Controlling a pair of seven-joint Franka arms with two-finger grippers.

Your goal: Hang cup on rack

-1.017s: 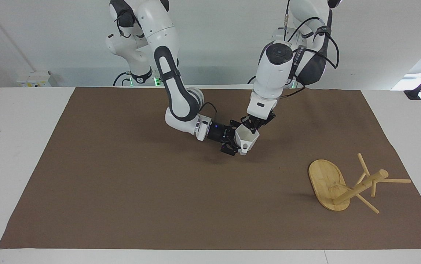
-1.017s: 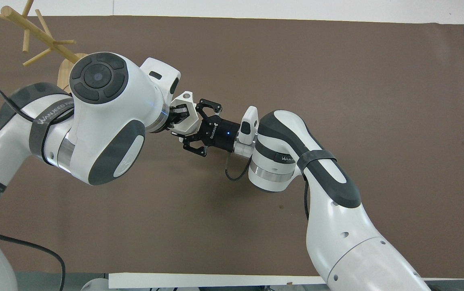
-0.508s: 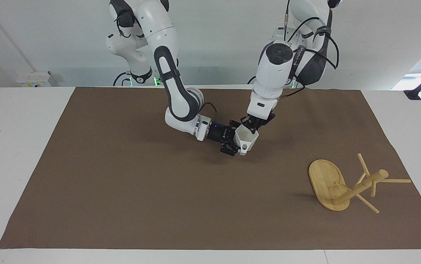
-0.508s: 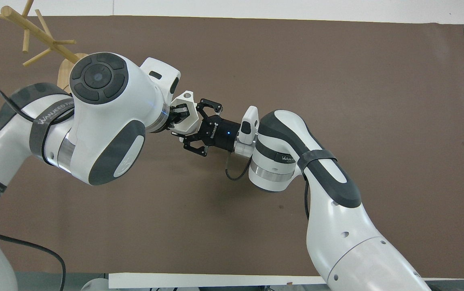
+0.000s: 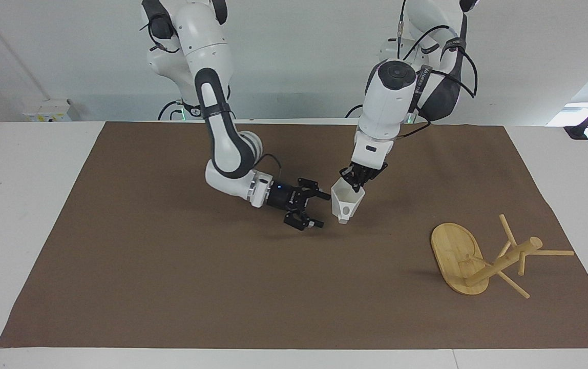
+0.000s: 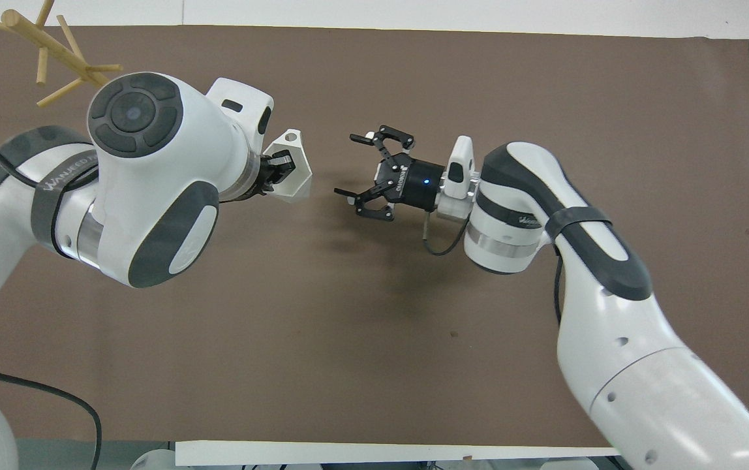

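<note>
The white faceted cup hangs in the air over the middle of the brown mat, rim up, and also shows in the overhead view. My left gripper is shut on its rim from above; it shows in the overhead view too. My right gripper is open and empty beside the cup with a gap between them, low over the mat. The bamboo rack stands upright toward the left arm's end, farther from the robots than the cup; only its post and pegs show from overhead.
The brown mat covers most of the white table. The rack's oval base lies flat on the mat, pegs pointing different ways. Black clamps sit at the table's ends.
My right gripper has let go of the cup and drawn back toward the right arm's end, fingers spread. The cup stays with my left gripper, which has shifted slightly toward the rack.
</note>
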